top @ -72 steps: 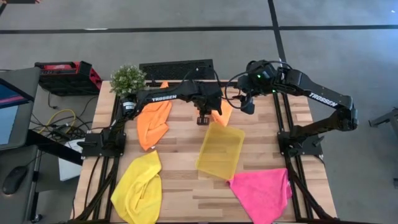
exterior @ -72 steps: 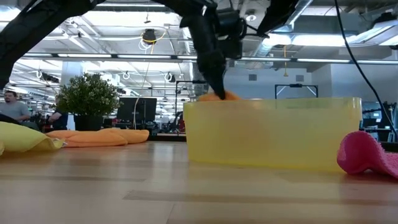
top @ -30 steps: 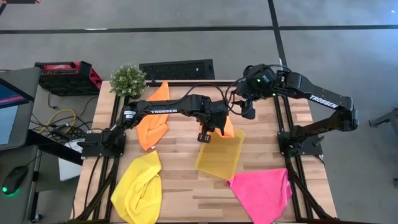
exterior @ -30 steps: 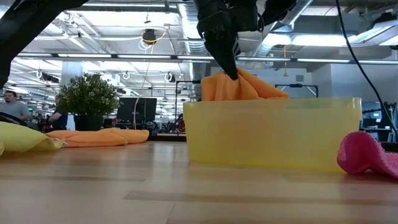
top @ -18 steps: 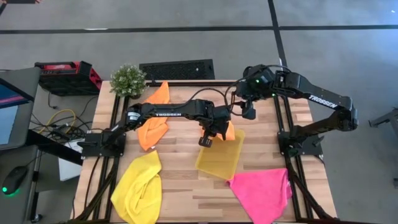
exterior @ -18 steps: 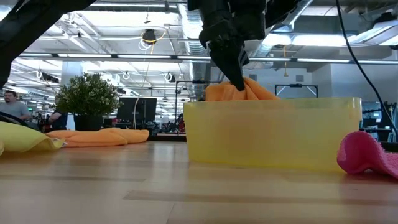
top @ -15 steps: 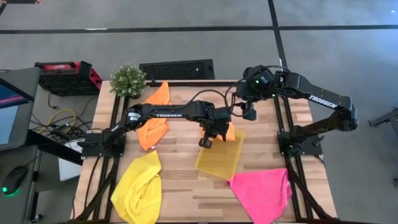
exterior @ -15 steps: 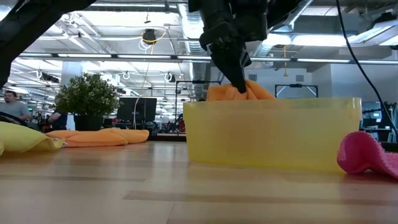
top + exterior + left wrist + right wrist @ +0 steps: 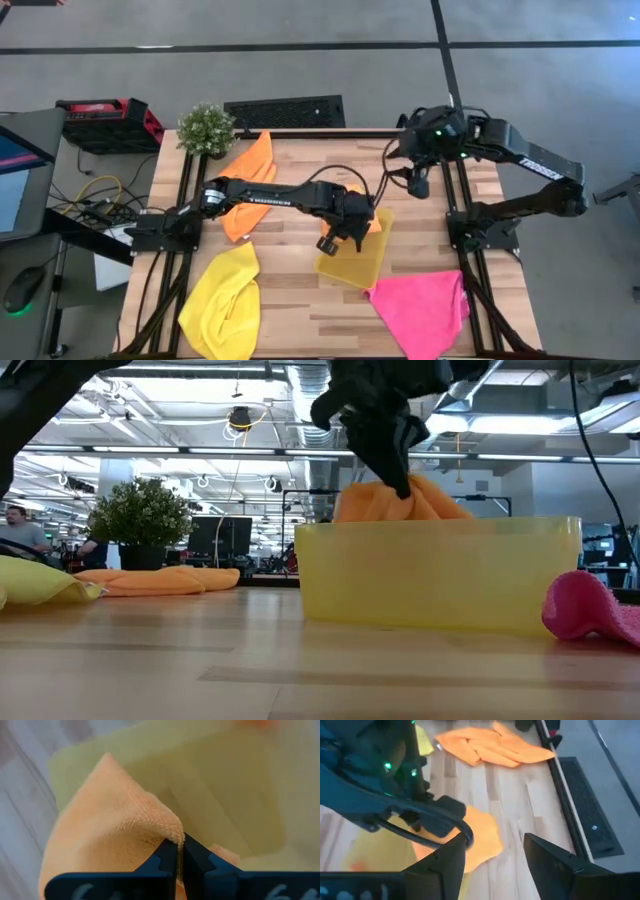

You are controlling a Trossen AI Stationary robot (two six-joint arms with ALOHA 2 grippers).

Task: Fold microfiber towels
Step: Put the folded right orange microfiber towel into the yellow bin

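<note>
Here, from the left, a yellow towel (image 9: 221, 298) and an orange towel (image 9: 250, 182) lie on the table (image 9: 290, 300), apart from the yellow tray (image 9: 355, 257). The left gripper (image 9: 340, 232) pinches a second orange towel (image 9: 107, 837) hanging partly into that tray; a pink towel (image 9: 422, 310) lies beyond. The right gripper (image 9: 418, 186), fingers spread, hovers near the table's far edge, its arm marked "TROSSEN".

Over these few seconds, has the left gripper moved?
Yes. The left gripper, shut on the orange towel, moved from the table's far edge to the near-side over the yellow tray.
</note>
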